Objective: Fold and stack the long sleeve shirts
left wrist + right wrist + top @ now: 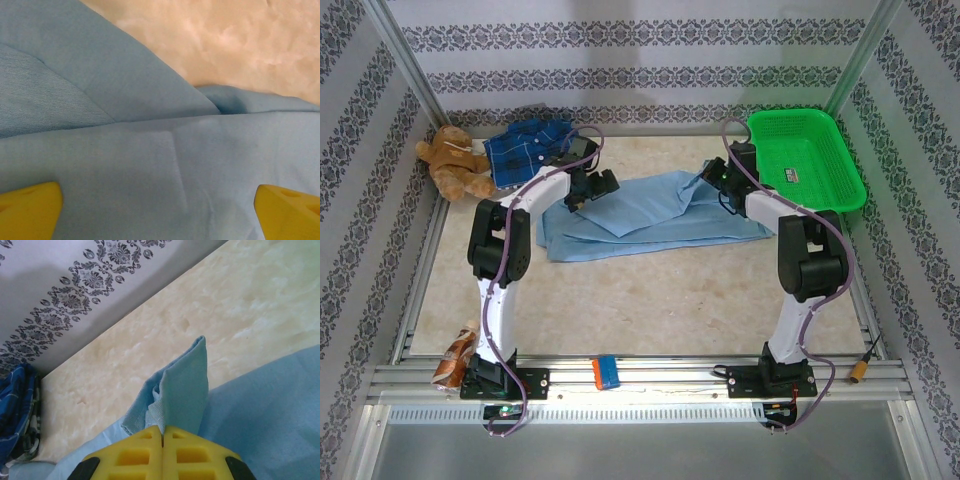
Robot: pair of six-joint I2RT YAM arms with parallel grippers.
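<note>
Pressed together, the right fingers (pixel 142 455) pinch a raised fold of the light blue shirt (pixel 185 385), as the right wrist view shows. In the left wrist view the left fingers (pixel 30 210) are spread wide over the same cloth, holding nothing. From above, that shirt lies spread across the middle of the bench (pixel 650 310). The dark plaid shirt (pixel 525 145) is crumpled far left beside a teddy bear (pixel 455 160), and a green basket (pixel 805 165) sits far right.
</note>
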